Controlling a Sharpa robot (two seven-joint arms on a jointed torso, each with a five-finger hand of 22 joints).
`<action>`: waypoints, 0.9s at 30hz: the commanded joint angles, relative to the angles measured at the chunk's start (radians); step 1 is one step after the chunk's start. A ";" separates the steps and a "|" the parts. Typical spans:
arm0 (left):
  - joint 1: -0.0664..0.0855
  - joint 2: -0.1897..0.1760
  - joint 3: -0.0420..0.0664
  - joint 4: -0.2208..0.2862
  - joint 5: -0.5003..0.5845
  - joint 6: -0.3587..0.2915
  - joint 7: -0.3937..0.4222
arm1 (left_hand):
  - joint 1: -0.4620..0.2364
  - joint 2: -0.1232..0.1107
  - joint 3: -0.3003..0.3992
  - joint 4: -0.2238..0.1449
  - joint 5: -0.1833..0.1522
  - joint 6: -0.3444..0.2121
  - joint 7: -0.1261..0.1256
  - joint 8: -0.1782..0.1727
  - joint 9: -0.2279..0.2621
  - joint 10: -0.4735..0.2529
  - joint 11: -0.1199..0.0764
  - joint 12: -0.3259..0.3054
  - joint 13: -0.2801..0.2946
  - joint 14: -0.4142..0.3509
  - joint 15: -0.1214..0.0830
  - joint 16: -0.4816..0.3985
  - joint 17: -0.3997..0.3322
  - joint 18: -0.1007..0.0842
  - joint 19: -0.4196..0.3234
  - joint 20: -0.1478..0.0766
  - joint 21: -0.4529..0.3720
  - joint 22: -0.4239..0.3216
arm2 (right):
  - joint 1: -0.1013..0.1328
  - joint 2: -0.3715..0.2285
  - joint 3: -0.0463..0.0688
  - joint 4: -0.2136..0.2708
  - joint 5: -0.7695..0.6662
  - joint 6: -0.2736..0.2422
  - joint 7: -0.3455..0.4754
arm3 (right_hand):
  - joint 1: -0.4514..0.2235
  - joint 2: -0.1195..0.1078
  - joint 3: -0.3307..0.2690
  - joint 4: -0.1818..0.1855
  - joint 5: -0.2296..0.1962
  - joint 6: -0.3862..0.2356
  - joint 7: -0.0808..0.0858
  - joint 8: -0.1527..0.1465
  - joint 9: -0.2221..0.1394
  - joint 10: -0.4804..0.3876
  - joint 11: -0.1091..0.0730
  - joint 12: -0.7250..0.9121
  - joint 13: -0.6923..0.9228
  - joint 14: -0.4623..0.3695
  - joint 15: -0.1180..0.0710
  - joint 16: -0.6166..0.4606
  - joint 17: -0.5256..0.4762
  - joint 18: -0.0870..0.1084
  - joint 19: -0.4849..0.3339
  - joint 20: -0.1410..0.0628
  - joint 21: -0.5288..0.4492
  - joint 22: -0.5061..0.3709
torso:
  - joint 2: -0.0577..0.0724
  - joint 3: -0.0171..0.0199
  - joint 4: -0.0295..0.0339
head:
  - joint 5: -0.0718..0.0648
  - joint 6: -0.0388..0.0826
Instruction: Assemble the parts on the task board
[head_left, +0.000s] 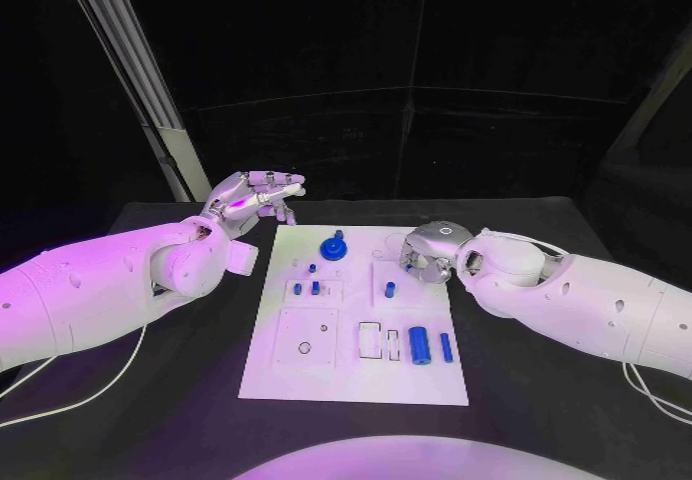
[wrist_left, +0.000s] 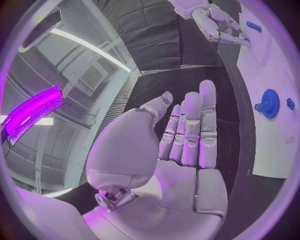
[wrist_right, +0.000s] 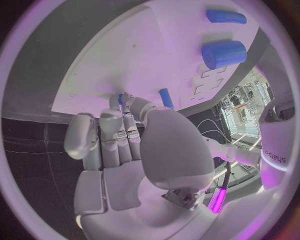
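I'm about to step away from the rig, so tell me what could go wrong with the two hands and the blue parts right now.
The right hand hovers low over the task board, close to a small blue peg; it could knock the peg out of place. The thick blue cylinder and thin blue rod lie on their sides and may roll if the board is bumped. The left hand is open off the board, so it steadies nothing.

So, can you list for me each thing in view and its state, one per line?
Left hand: raised beyond the board's far left corner, fingers apart, holding nothing.
Right hand: over the board's right part, holding a small blue peg at its fingertips.
Gear: sits on the board, far middle.
Thick cylinder: lying flat.
Thin pin: lying beside it.
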 joint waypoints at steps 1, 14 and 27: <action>0.002 -0.003 0.001 0.001 0.006 0.006 0.003 | 0.004 0.005 -0.003 -0.005 0.001 0.003 0.001 0.007 -0.001 0.001 0.000 0.007 0.000 -0.007 0.002 0.004 -0.002 0.014 0.002 -0.004 -0.006 -0.002 | 0.001 -0.013 0.000 0.026 -0.007 -0.062 -0.007 | 0.002 0.002 -0.002 -0.005 0.002 0.007 0.000 0.006 0.001 0.008 -0.001 0.005 0.000 0.022 -0.005 0.006 0.003 -0.013 0.008 0.002 0.006 0.002 | 0.000 0.0001 -0.0008 | 0.000 0.000; 0.001 -0.010 0.001 -0.007 0.006 0.007 0.004 | 0.004 0.005 -0.003 -0.006 0.001 0.003 0.001 0.007 -0.001 0.001 0.000 0.008 0.000 -0.007 0.002 0.004 -0.002 0.014 0.002 -0.004 -0.007 -0.002 | 0.001 -0.049 0.001 0.079 0.032 -0.172 0.005 | 0.001 0.003 0.000 -0.006 0.007 0.007 0.000 0.004 0.001 0.007 -0.001 0.002 0.000 0.022 -0.005 0.012 0.006 -0.013 0.008 0.002 0.009 0.006 | 0.000 0.0003 0.0000 | -0.001 0.004; 0.001 -0.005 0.001 -0.005 0.006 0.009 0.004 | 0.004 0.005 -0.003 -0.006 0.001 0.003 0.001 0.007 -0.001 0.001 0.000 0.008 0.000 -0.007 0.002 0.004 -0.002 0.014 0.002 -0.004 -0.007 -0.002 | 0.001 -0.038 0.002 0.187 0.152 -0.217 0.070 | 0.003 0.002 0.005 -0.011 0.012 0.005 0.002 0.000 0.000 0.005 0.001 -0.002 0.000 0.020 -0.004 0.017 0.007 -0.014 0.007 0.002 0.012 0.009 | 0.001 -0.0008 0.0019 | 0.017 -0.002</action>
